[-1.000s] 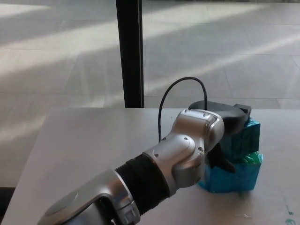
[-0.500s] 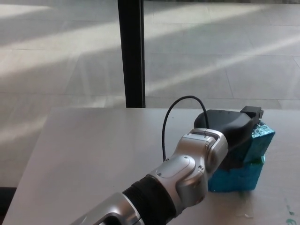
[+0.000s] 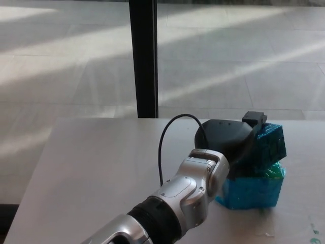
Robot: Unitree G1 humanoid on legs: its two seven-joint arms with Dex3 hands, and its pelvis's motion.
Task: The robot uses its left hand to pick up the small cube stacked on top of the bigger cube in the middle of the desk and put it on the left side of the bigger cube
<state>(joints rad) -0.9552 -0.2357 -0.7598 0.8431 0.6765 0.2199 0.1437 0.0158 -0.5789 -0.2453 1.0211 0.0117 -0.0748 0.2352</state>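
A small teal cube (image 3: 267,143) sits tilted on top of a bigger teal cube (image 3: 251,190) at the right of the desk. My left hand (image 3: 228,140) reaches across from the lower left and wraps the small cube's left side, with one black finger (image 3: 253,119) over its top edge. The hand looks shut on the small cube. The cube's left face is hidden behind the hand. My right hand is out of the picture.
The pale desk (image 3: 101,168) spreads to the left of the cubes. A black cable (image 3: 167,137) loops above my silver wrist (image 3: 200,178). A dark pillar (image 3: 143,58) stands behind the desk's far edge, over a tiled floor.
The left hand and small cube swung right, then back left, and the cube now sits slightly higher and tilted. The forearm dropped lower in the picture. The camera shifted a little.
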